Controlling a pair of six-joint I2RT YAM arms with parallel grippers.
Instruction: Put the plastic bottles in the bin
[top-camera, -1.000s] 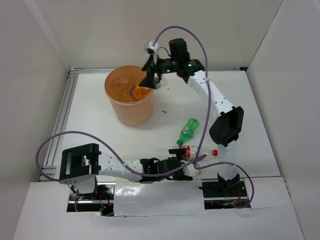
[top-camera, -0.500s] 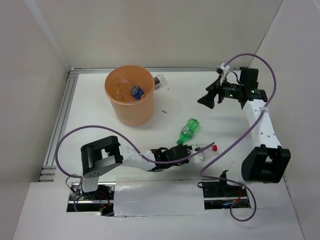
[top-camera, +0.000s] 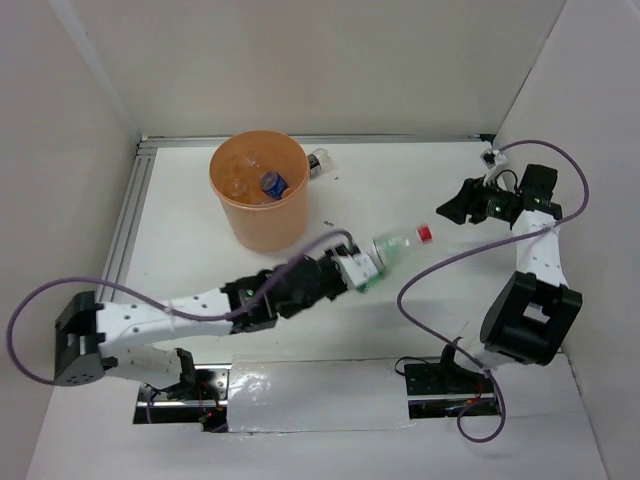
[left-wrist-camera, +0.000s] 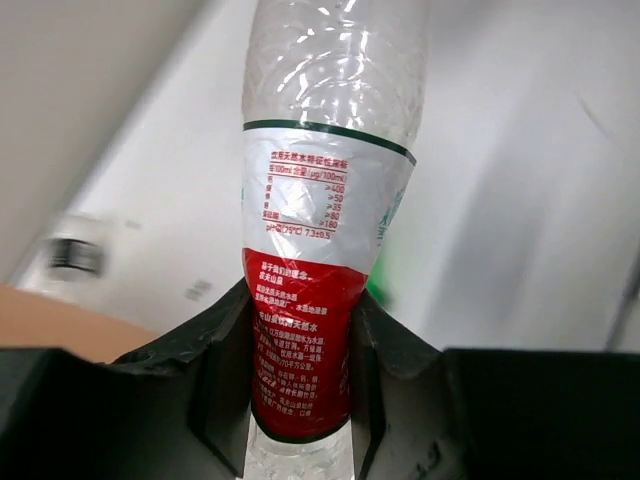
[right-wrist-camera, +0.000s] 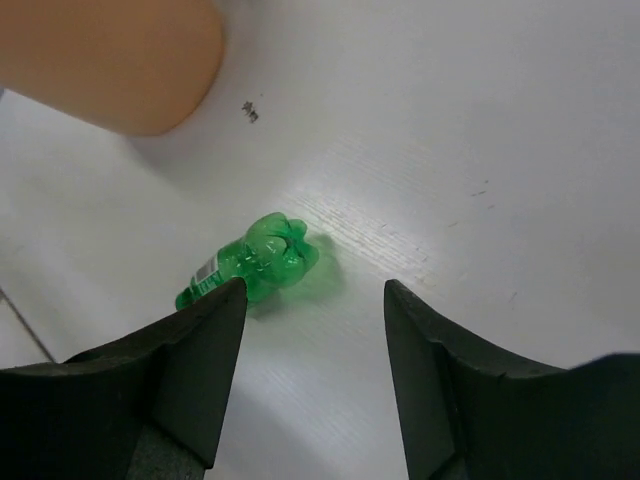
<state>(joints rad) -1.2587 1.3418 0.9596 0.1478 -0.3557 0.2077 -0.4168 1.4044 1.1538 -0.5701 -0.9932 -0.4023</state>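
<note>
One red-labelled bottle is clenched in the left pincer, jaws across its label and neck jutting ahead. It looks empty, so probably light, thin-walled, slick and easily crushed. The bin lies to that pincer's left. The right pincer, released, hovers over the counter. The green bottle lies just ahead of its left jaw and is best gripped mid-body.

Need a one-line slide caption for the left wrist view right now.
Left jaws clamp the red-labelled clear bottle across the red part of its label, with the white table blurred behind.
</note>
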